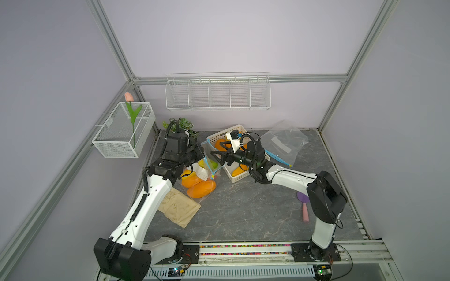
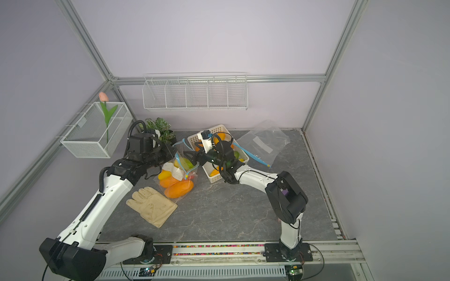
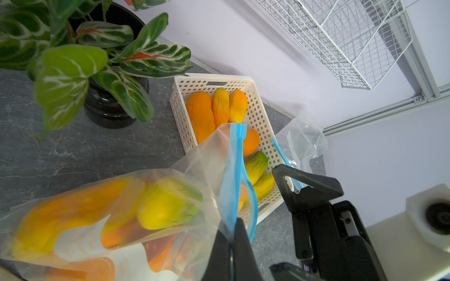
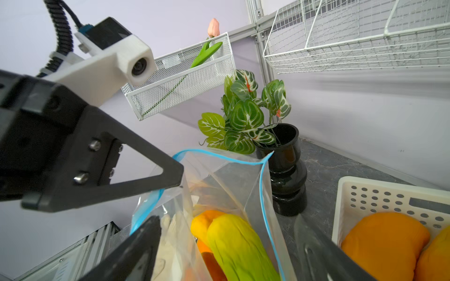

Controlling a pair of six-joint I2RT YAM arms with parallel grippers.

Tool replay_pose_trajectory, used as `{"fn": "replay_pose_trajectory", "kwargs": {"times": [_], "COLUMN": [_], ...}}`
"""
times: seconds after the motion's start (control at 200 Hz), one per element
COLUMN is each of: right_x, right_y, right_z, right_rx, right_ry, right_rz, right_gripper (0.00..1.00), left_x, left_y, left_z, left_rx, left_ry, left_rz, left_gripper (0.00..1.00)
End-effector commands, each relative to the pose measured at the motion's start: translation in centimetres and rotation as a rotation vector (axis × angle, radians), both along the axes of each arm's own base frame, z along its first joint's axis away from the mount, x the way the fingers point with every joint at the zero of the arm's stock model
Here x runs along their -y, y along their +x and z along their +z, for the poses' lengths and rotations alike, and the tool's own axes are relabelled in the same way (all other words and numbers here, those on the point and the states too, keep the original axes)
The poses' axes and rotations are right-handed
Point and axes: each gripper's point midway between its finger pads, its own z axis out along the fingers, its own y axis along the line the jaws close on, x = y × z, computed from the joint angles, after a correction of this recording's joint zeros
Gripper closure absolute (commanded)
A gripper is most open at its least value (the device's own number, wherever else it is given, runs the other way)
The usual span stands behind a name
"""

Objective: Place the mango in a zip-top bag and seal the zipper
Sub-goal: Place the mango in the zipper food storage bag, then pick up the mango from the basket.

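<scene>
A clear zip-top bag with a blue zipper stands open on the table, holding several orange and yellow mangoes. My left gripper is shut on the bag's blue zipper edge and holds that side up. My right gripper is open at the bag's mouth, fingers spread on either side. A yellow-green mango lies just inside the bag, touching neither finger. The zipper is unsealed.
A white perforated basket with more mangoes sits right behind the right gripper. A potted plant stands at the back left, and a beige glove lies in front of the bag. A spare bag lies at the back right.
</scene>
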Motion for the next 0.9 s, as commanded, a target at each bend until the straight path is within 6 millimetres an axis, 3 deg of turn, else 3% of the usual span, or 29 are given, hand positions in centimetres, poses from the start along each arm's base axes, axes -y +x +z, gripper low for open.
{"fn": "replay_pose_trajectory", "kwargs": {"times": [0.0,0.08,0.14,0.245,0.315,0.395,0.49,0.895], "right_x": [3.8,7.4,10.4,14.4,16.2,17.0,17.2,17.3], "right_y": [0.1,1.6,3.1,5.0,5.6,6.5,7.9,10.7], "right_z": [3.6,3.1,1.0,-5.2,-9.3,-12.3,-14.1,-20.9], "right_rx": [-0.017,-0.125,-0.241,-0.487,-0.635,-0.729,-0.762,-0.836], "right_ry": [0.003,-0.054,-0.155,-0.422,-0.556,-0.589,-0.604,-0.67], "right_rz": [-0.059,-0.219,-0.373,-0.55,-0.601,-0.618,-0.65,-0.719], "right_gripper": [0.14,0.13,0.11,0.12,0.19,0.26,0.32,0.33], "left_x": [-0.3,-0.5,-0.4,-0.3,-0.2,-0.3,-0.3,-0.5], "left_y": [0.3,0.3,0.3,0.3,0.2,0.2,0.2,0.1], "left_z": [2.1,2.2,2.4,2.9,3.4,3.6,3.5,2.3], "left_rx": [0.055,0.058,0.063,0.078,0.095,0.102,0.101,0.078], "left_ry": [-0.017,-0.016,-0.021,-0.031,-0.039,-0.043,-0.04,-0.022], "left_rz": [0.015,0.019,0.015,0.014,0.01,0.012,0.013,0.02], "left_gripper": [1.0,1.0,1.0,1.0,1.0,1.0,1.0,1.0]}}
